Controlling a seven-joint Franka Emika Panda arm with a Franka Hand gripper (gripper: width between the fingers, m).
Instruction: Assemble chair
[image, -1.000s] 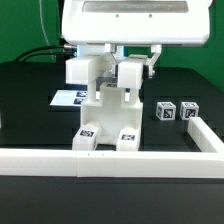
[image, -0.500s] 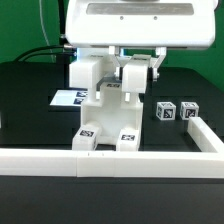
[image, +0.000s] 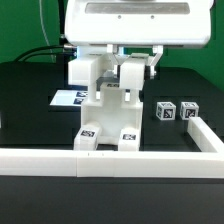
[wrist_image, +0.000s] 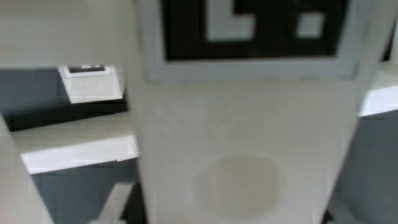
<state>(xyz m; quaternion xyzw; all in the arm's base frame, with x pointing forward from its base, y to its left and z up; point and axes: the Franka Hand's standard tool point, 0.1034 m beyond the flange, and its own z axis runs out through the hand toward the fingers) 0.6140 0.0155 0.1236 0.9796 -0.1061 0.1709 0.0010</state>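
Note:
The partly joined chair (image: 105, 110) stands upright mid-table, matte white, with two tagged blocky feet (image: 88, 133) toward the front rail. My gripper (image: 135, 63) hangs under the big white arm head, right over the chair's top. It is shut on a tall white tagged piece (image: 131, 82) at the exterior view's right side of the chair. In the wrist view that piece (wrist_image: 240, 130) fills the frame, with a black-and-white tag near one end, and runs down between my jaws (wrist_image: 240, 215). My fingers are almost hidden. Two small tagged white parts (image: 165, 110) (image: 188, 111) lie loose to the exterior view's right.
The marker board (image: 68, 98) lies flat at the exterior view's left, behind the chair. The long low white border rail (image: 110, 158) runs along the front and turns back along the exterior view's right (image: 205, 132). The table is black.
The held piece and my gripper have stayed practically still. The chair's feet and the loose parts have not moved.

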